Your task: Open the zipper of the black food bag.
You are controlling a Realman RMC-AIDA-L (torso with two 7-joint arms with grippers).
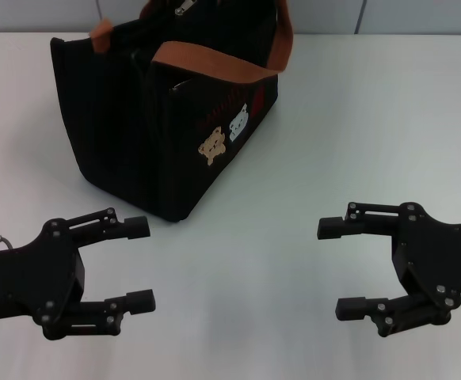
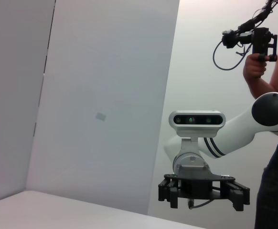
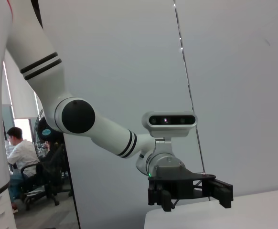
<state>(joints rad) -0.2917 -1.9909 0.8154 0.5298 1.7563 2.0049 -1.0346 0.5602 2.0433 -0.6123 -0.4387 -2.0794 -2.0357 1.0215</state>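
Note:
The black food bag (image 1: 159,134) stands at the far middle-left of the white table (image 1: 357,134), its bear patches facing me and its orange-brown handles (image 1: 215,67) raised. Of the zipper, only a small silver pull tab (image 1: 184,8) shows, at the bag's top by the picture's edge. My left gripper (image 1: 141,264) is open near the table's front left, well short of the bag. My right gripper (image 1: 333,267) is open at the front right, facing the left one. The left wrist view shows the right gripper (image 2: 203,195) open, and the right wrist view shows the left gripper (image 3: 190,194) open.
Pale wall panels (image 2: 105,95) rise behind the table. A standing person (image 2: 272,143) holds a black jointed control arm beyond my right arm. Another person (image 3: 17,152) sits farther off beyond my left arm.

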